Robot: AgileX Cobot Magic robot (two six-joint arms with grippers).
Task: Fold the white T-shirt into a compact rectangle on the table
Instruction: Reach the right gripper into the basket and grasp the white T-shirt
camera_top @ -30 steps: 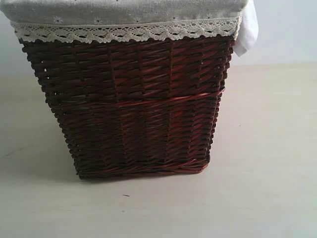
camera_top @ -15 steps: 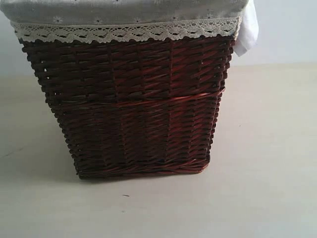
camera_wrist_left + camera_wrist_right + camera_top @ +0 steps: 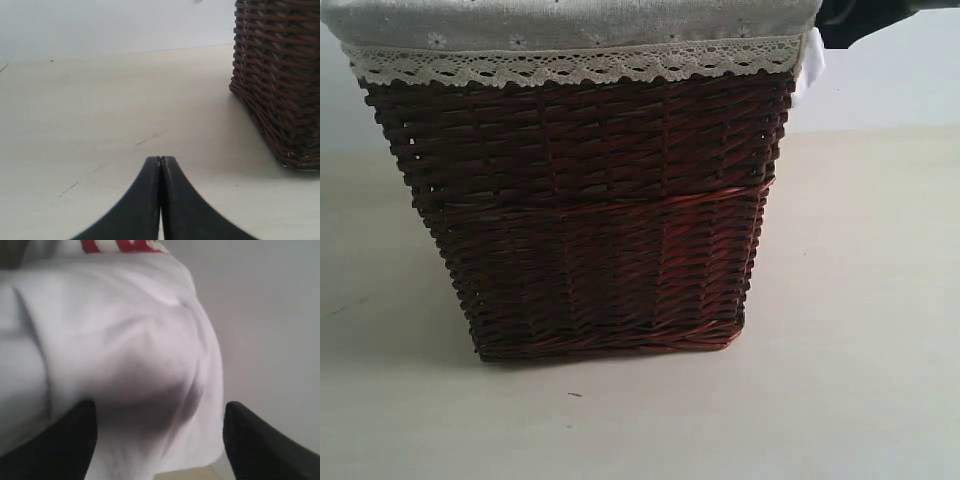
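While your left gripper [image 3: 160, 160] hangs over the table [image 3: 100, 100] with its two dark fingers pressed together on nothing, your right gripper [image 3: 155, 412] has its fingers spread wide. The white T-shirt [image 3: 115, 330] bulges between them, unpinched, with a red band [image 3: 120, 245] at one edge. In the exterior view, a sliver of the shirt shows at the upper right corner of the dark wicker basket [image 3: 590, 220], beside its lace-trimmed liner [image 3: 570, 25].
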